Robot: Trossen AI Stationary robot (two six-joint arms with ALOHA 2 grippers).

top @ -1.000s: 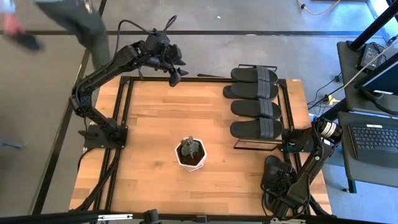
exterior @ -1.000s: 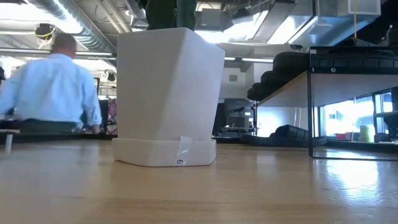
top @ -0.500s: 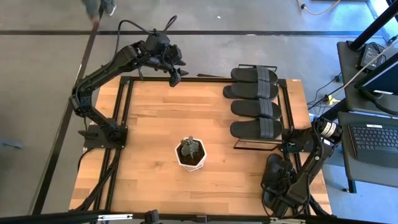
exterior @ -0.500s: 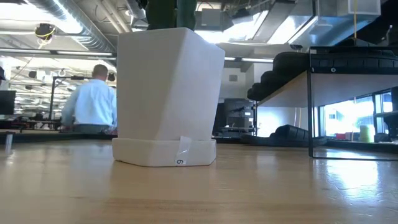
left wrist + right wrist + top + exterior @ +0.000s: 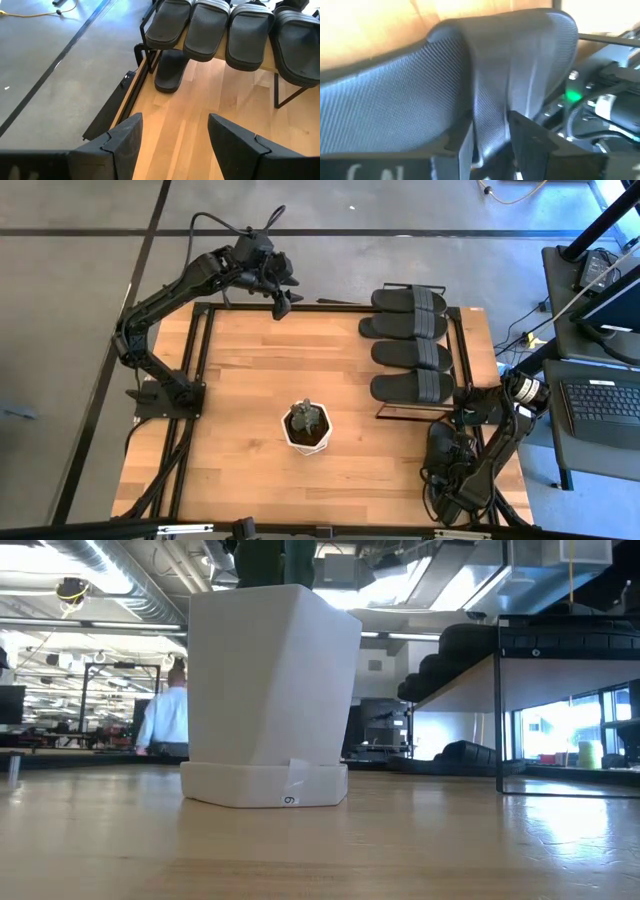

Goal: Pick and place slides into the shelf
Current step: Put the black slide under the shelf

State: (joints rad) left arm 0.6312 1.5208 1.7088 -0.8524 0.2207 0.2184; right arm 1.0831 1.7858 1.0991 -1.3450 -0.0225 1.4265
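Note:
Four black slides [image 5: 410, 340] lie side by side on top of the shelf [image 5: 458, 355] at the table's right side; they also show in the left wrist view [image 5: 227, 30]. Another slide [image 5: 169, 75] lies on the table under the shelf. My right gripper [image 5: 440, 460] is at the near right corner, shut on one more slide [image 5: 420, 95]. My left gripper [image 5: 283, 302] hangs open and empty over the far edge, left of the shelf. My right gripper pinches the slide's wide strap [image 5: 490, 115] between its two fingers [image 5: 532, 137], at the strap's edge. The gripper and slide hide the rest of the hold, and I cannot tell whether the sole is on the table.
A white pot with a small plant [image 5: 307, 427] stands mid-table and fills the low view [image 5: 270, 690]. The shelf's black legs [image 5: 500, 720] stand at the right. A person [image 5: 165, 720] walks in the room beyond the far edge.
My right arm has shifted a little at the near right corner with the slide. The person beyond the far edge has walked away from the table. My left arm has kept still.

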